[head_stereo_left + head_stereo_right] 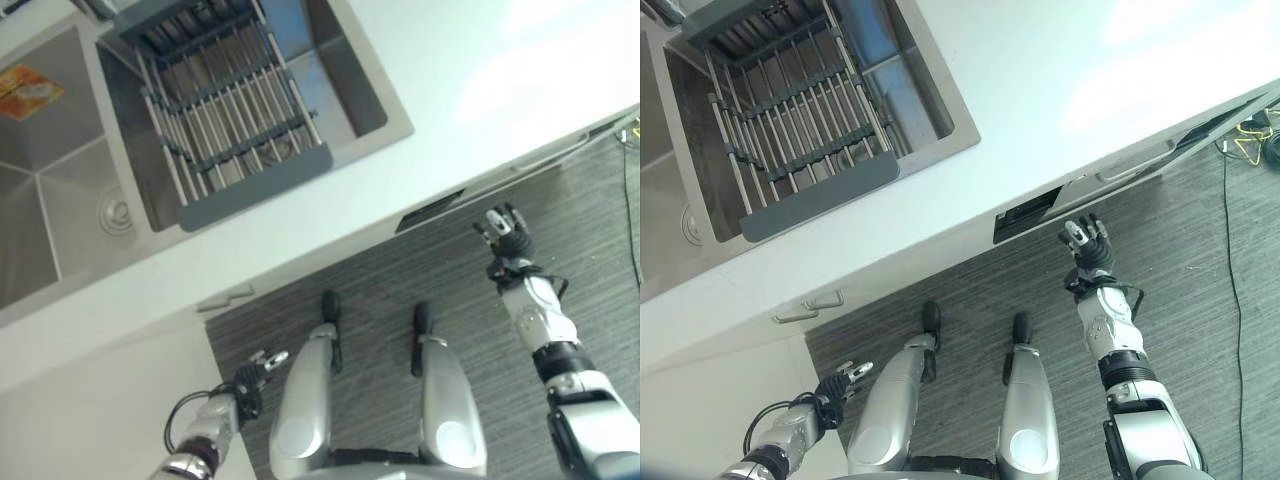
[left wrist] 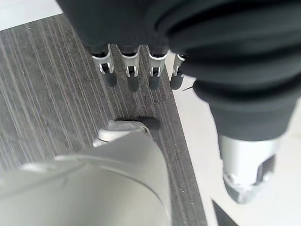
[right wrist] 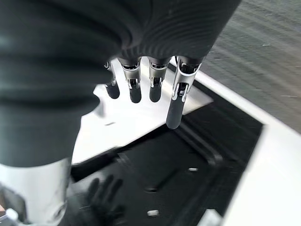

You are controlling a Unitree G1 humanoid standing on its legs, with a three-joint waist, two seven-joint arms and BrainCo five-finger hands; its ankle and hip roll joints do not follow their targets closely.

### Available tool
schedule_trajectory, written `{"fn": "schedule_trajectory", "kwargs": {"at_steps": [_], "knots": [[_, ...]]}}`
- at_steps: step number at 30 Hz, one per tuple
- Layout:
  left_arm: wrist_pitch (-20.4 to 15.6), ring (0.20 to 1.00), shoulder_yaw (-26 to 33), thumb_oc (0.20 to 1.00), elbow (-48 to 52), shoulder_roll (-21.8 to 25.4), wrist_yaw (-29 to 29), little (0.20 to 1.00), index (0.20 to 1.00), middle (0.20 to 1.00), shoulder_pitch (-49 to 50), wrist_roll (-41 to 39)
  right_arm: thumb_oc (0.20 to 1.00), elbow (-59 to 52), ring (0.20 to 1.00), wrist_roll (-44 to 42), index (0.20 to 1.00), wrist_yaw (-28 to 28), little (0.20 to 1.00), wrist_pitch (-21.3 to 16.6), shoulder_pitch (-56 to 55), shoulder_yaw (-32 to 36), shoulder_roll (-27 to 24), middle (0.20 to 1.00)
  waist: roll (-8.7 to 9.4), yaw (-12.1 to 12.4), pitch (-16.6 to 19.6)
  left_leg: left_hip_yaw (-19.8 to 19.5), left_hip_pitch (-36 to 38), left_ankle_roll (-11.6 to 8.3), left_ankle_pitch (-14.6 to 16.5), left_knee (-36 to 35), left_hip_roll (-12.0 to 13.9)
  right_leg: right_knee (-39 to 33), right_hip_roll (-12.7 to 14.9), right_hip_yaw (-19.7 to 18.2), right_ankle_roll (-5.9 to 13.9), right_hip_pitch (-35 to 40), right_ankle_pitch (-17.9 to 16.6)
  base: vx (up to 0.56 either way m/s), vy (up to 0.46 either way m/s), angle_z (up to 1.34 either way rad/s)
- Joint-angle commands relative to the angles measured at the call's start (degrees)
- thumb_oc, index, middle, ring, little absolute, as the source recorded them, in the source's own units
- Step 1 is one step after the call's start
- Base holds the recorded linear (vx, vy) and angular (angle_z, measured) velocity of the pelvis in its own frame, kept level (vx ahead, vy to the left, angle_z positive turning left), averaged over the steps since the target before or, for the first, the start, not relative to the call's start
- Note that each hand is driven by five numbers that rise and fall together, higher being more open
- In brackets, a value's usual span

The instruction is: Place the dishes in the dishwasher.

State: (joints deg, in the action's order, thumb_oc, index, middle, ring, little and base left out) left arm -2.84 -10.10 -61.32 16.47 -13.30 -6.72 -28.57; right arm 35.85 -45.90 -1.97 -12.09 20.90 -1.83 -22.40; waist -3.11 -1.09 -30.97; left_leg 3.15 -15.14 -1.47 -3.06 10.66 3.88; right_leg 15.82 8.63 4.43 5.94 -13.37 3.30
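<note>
The dishwasher's white door (image 1: 520,165) sits under the countertop edge, with a long handle (image 1: 1135,165) and a dark gap (image 1: 430,212) at its top corner. My right hand (image 1: 505,240) is raised just below that gap, fingers straight and holding nothing. In the right wrist view its fingers (image 3: 175,106) point at the dark opening (image 3: 178,169) past a white panel (image 3: 136,117). My left hand (image 1: 255,375) hangs low beside the white cabinet, fingers (image 2: 133,77) relaxed and empty. A grey dish rack (image 1: 230,110) lies across the sink; I see no dishes on it.
A double steel sink (image 1: 60,200) is set in the white countertop (image 1: 480,80), with an orange item (image 1: 25,90) in the left basin. A cabinet handle (image 1: 810,305) shows below the counter. Grey striped floor (image 1: 380,280) lies in front of the units.
</note>
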Motion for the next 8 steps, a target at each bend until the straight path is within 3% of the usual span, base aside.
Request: {"fn": "schedule_trajectory", "kwargs": {"at_steps": [1, 8], "knots": [[-0.9, 1.000, -0.9, 1.000, -2.3, 0.0, -1.6, 1.000, 1.000, 1.000, 3.5, 1.2, 1.000, -2.3, 1.000, 0.9, 1.000, 2.2, 1.000, -5.1, -1.0, 1.8, -1.8, 1.000, 0.78, -0.4, 4.1, 3.6, 2.8, 0.84, 6.0, 0.4, 0.2, 2.8, -1.4, 0.7, -2.32, -1.6, 3.9, 0.06, 0.077, -0.09], [-0.7, 1.000, -0.5, 1.000, -6.0, -1.1, -2.7, 1.000, 1.000, 1.000, 6.2, 3.9, 1.000, 5.4, 1.000, 0.6, 1.000, 5.2, 1.000, -3.8, -10.9, 1.6, 2.2, 1.000, 1.24, -2.4, 10.4, 4.8, 9.6, -0.20, 5.0, -5.0, 1.7, -2.4, -1.4, 2.3, -2.23, 6.0, 4.1, 0.07, 0.056, -0.02]]}}
